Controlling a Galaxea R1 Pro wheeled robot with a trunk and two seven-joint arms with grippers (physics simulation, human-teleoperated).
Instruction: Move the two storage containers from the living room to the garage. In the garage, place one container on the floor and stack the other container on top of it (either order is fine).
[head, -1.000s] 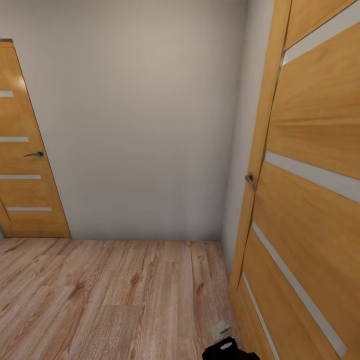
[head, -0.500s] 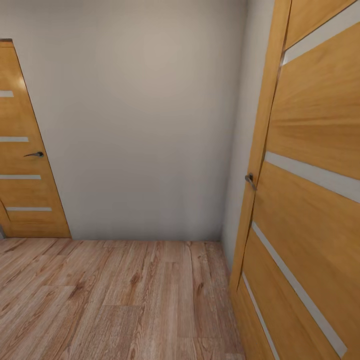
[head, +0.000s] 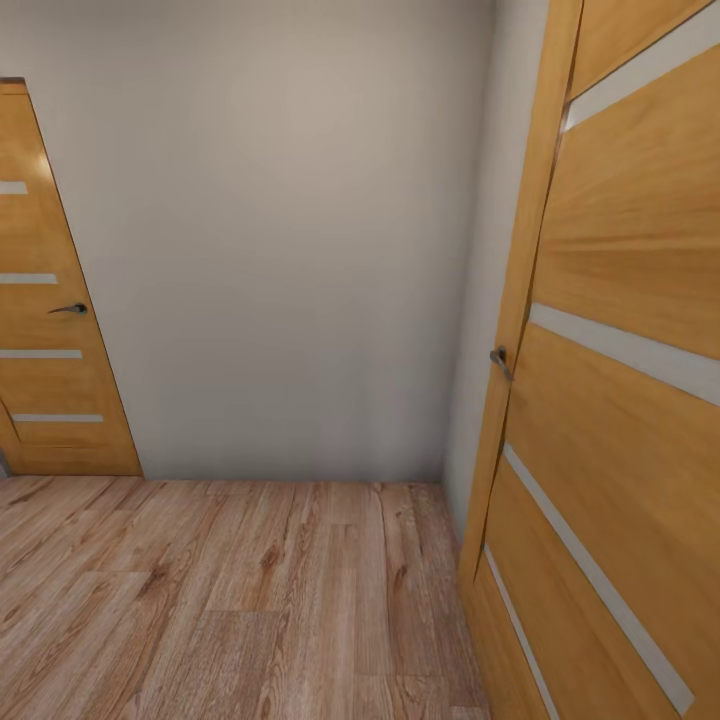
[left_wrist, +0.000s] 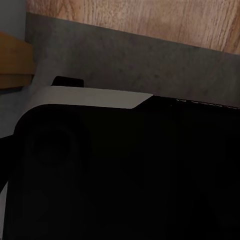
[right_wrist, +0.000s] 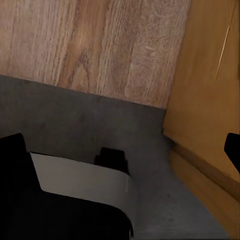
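The two storage containers I cannot see; what I see of the task is the dark grey floor (right_wrist: 75, 110), rough and mottled, which lies under the arms and meets the light wood-plank floor (head: 250, 600) in a straight line. Over this grey floor stands a black part of the robot's body (left_wrist: 125, 175) with a pale panel (right_wrist: 75, 182) on it. Just beside the grey floor, on the right arm's side, is the lower edge of an orange wooden door (head: 620, 400) with pale stripes and a metal handle (head: 499, 360); it stands open, close to my head camera. Ahead is a plain white wall (head: 280, 250). At its left end is a second door (head: 50, 330) of the same kind, with a dark handle (head: 70, 309). Whether the left claw and the right claw are spread or pressed together, I cannot tell.
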